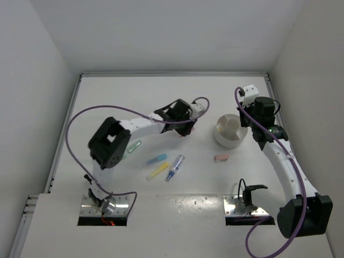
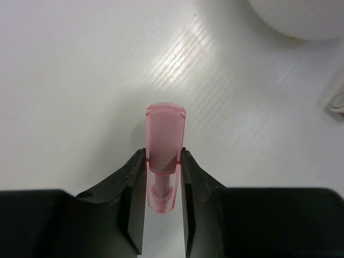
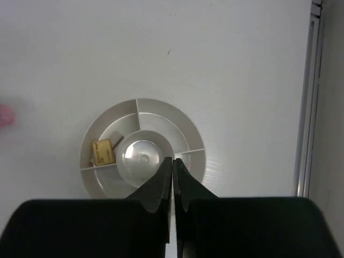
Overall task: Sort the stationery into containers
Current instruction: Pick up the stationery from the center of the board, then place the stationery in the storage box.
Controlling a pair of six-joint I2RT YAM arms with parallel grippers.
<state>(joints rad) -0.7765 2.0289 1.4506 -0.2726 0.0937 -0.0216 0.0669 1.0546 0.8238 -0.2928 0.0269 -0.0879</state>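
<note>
A translucent pink highlighter (image 2: pixel 165 131) is held above the white table, and my left gripper (image 2: pixel 164 155) is shut on its near half, both fingertips touching its sides. In the top view the left gripper (image 1: pixel 181 129) is left of the round white divided bowl (image 1: pixel 230 132). My right gripper (image 3: pixel 172 160) hangs shut and empty over the bowl (image 3: pixel 161 115). A beige eraser (image 3: pixel 102 152) and a small greyish block (image 3: pixel 116 140) lie in one of its compartments. On the table lie a green pen (image 1: pixel 133 146), a blue one (image 1: pixel 156 160), a yellow one (image 1: pixel 157 171), a purple-blue one (image 1: pixel 175 167) and a pink eraser (image 1: pixel 221 158).
Two square metal plates (image 1: pixel 106 207) (image 1: pixel 244 207) sit at the near edge by the arm bases. White walls close the table on the left, back and right. A rail (image 3: pixel 306 97) runs along the right edge.
</note>
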